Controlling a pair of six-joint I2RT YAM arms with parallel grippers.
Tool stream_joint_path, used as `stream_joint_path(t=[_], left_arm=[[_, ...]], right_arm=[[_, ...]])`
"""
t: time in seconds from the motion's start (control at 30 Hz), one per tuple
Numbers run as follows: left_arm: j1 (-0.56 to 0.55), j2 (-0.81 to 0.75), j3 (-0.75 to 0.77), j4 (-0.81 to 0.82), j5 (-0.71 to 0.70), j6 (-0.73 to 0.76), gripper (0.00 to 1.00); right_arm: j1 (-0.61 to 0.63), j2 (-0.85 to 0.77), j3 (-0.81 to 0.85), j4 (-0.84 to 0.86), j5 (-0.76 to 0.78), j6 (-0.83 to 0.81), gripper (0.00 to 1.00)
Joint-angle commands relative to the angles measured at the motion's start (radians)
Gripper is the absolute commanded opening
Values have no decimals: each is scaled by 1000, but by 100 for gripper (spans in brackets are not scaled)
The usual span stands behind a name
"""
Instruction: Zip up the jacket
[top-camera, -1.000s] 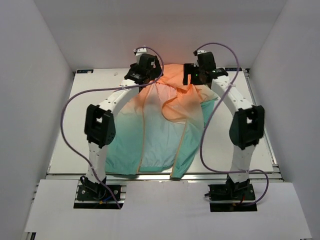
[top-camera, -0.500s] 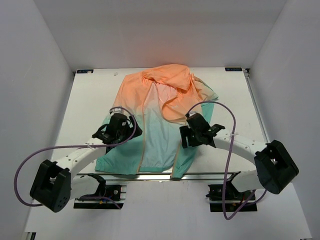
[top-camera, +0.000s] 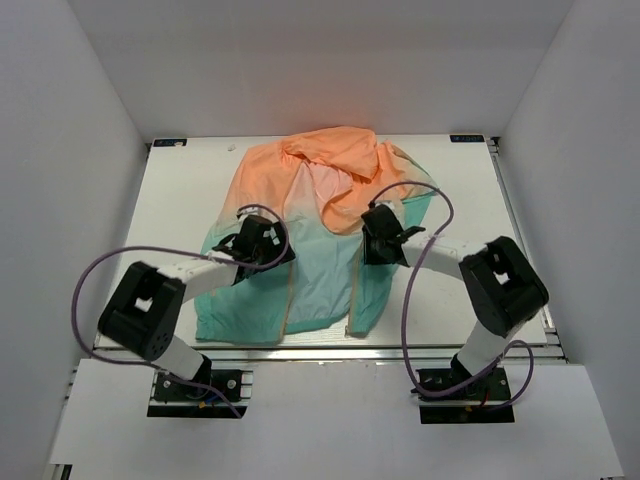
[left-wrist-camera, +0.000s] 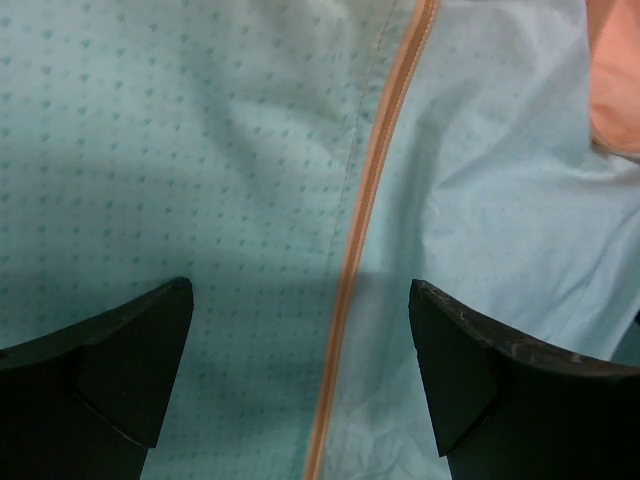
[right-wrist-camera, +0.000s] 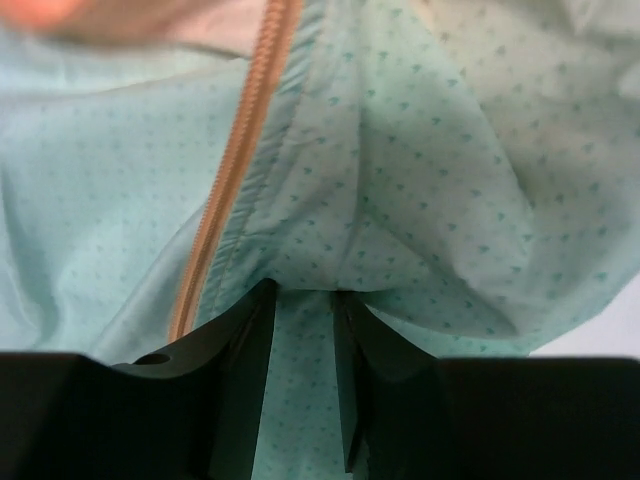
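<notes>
White table (top-camera: 170, 200) | jacket (top-camera: 320, 280) unzipped | left pincer (left-wrist-camera: 300, 290) spread, zipper tape (left-wrist-camera: 365, 200) running 12-to-6 between its fingers | right pincer (right-wrist-camera: 305, 295) nipping a jacket fold (tape at 10 o'clock)

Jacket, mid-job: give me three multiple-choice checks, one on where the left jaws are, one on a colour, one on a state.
1. Over the jacket, the left jaws hang above: A the hood; B the teal lower half; C the collar.
2. The front zipper is: A orange; B black; C white.
3. The jacket front is: A zipped to the collar; B half zipped; C open.

B: the top view shows them above teal cloth.
A: an orange strip runs between the open left jaws.
C: its two front edges lie apart.
</notes>
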Motion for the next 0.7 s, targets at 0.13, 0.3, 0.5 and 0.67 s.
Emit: stream_joint_path(t=[0.13,0.3,0.5,0.67], left_arm=[[16,316,285,19,-53,28,98],[23,425,493,-91,7,50,98],[22,171,327,-118,62,48,98],[20,-198,131,-171,100,14,98]], right_arm=[[-154,228,231,90,-74,-84,39],[-182,273,368,5,-108,-167,50],[-130,-5,215,-49,-132,-197,69],[6,-165,74,-143,-72,-168,78]])
